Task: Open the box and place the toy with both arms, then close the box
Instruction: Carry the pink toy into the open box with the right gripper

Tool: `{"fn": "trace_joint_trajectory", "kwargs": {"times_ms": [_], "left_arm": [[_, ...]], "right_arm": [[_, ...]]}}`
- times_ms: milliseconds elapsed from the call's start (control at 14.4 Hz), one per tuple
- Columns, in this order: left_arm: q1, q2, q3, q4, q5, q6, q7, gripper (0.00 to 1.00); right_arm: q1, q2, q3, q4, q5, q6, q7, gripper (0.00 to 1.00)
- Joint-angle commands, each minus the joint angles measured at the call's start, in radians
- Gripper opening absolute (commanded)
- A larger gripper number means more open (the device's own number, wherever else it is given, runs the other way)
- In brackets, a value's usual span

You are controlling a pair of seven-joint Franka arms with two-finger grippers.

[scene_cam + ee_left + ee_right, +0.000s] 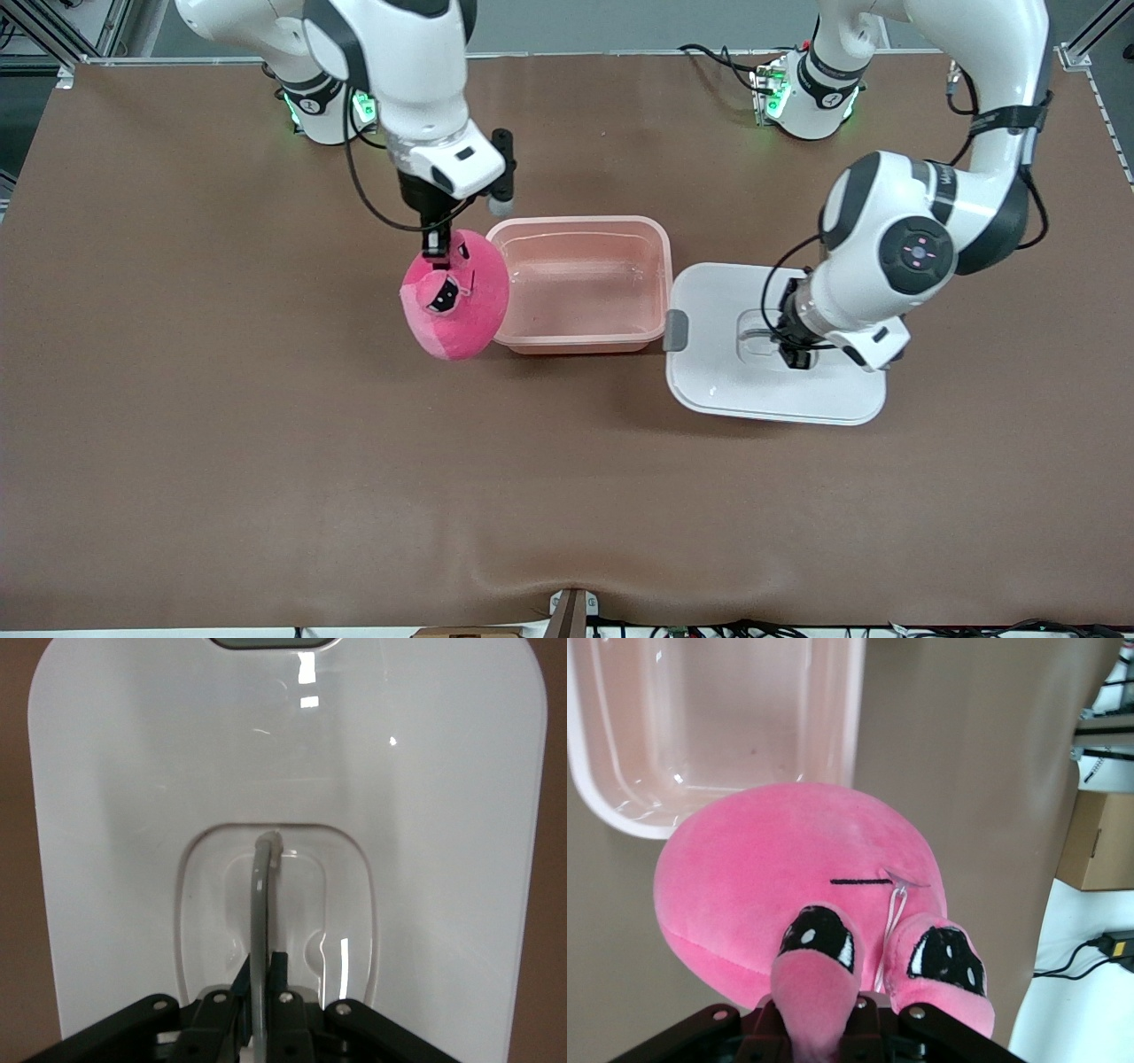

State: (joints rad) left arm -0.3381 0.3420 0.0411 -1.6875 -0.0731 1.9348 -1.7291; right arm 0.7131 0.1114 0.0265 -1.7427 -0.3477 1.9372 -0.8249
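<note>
We have the toy [455,297] pinched by an eye stalk in the right gripper [436,251], hanging at the box's [580,283] nine o'clock rim. We should carry it toward three o'clock, clear of the wall, before releasing. The left gripper [791,353] clamps the lid's [769,353] handle [260,921].

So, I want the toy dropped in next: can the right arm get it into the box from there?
Probably yes: the box is open and nothing is in it, its lid set aside, and the right gripper holds the toy beside its rim.
</note>
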Motion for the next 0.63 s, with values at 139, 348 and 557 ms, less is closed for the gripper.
{"fn": "trace_joint_trajectory", "kwargs": {"times_ms": [139,348,557], "left_arm": [[0.047,-0.032,-0.010,-0.054,0.013,0.036,0.066,0.00],[0.048,-0.027,-0.010,-0.054,0.070,0.046,0.068,0.00],[0.047,-0.026,-0.012,-0.055,0.078,0.046,0.069,0.00]], "right_arm": [[0.101,0.111,-0.008,0.190,-0.079,-0.219,-0.003,0.00],[0.189,0.236,-0.011,0.313,-0.128,-0.302,0.007,0.00],[0.223,0.283,-0.010,0.341,-0.145,-0.333,0.073,0.00]]}}
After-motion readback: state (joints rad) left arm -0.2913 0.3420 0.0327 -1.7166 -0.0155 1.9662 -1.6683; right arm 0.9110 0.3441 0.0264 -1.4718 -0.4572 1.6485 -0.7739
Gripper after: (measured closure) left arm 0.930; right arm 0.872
